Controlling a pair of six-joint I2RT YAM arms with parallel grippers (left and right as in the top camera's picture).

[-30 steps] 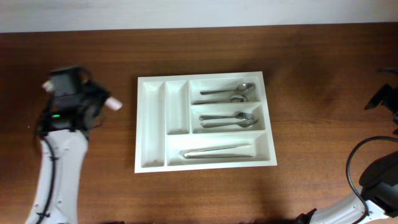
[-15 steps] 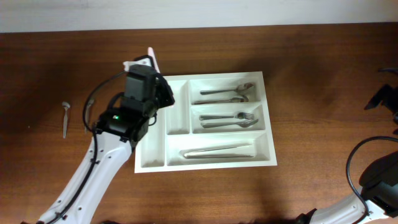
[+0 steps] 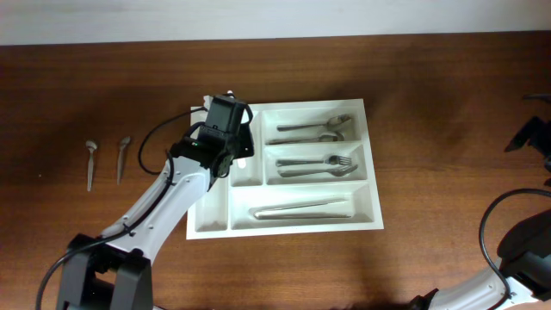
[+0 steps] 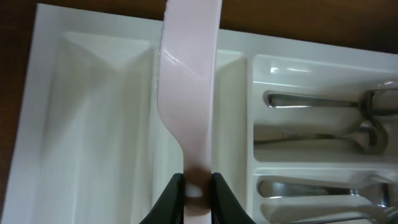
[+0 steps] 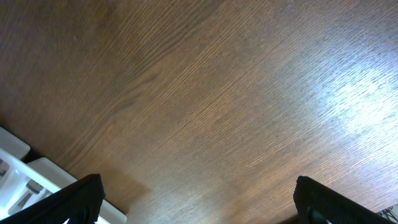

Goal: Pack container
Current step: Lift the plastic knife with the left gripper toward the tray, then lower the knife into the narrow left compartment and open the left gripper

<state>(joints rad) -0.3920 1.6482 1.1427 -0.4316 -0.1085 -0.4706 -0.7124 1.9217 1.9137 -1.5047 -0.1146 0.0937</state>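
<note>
So the container (image 3: 293, 229) sat mid-table (image 3: 430, 86) and looked mostly packed: spoons (image 3: 314, 129) in the top wide slot, forks (image 3: 314, 164) in the middle 1, and some long pieces (image 3: 301, 209) in the bottom 1. The left gripper (image 4: 196, 190) was clamped tight on a pale plastic knife (image 4: 189, 93), which hung lengthwise over the right one of the 2 narrow slots. Whether it was touching the tray was hard to tell. Both narrow slots looked bare, so that knife seemed to be the first thing going in there. 2 small spoons (image 3: 90, 164) lay out on the wood well off to the left, probably next in line. The right gripper (image 5: 199, 202) hung spread wide over bare table, holding nothing.
</note>
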